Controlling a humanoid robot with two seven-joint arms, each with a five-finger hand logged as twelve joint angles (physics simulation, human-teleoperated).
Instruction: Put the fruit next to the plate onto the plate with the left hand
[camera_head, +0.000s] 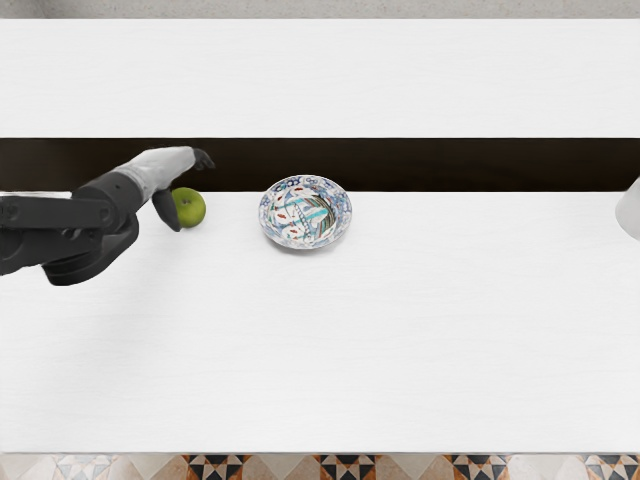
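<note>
- The fruit (190, 207), small, round and green, lies on the white surface (400, 340) just left of the plate (340, 226), apart from it and not yet on it.
- It looks firm, light and smooth-skinned, so a nudge would probably set it rolling. It is best taken from above across its widest part, thumb on one flank and fingers on the other.
- The left hand (172, 185) hangs over the fruit's upper left, fingers spread and gripping nothing. The dark thumb drops beside the fruit's left flank; whether it touches is hard to tell from this angle.
- The patterned plate is shallow and empty, a short carry to the right.
- A pale shape at the right edge is probably the right arm (631, 208), idle.
</note>
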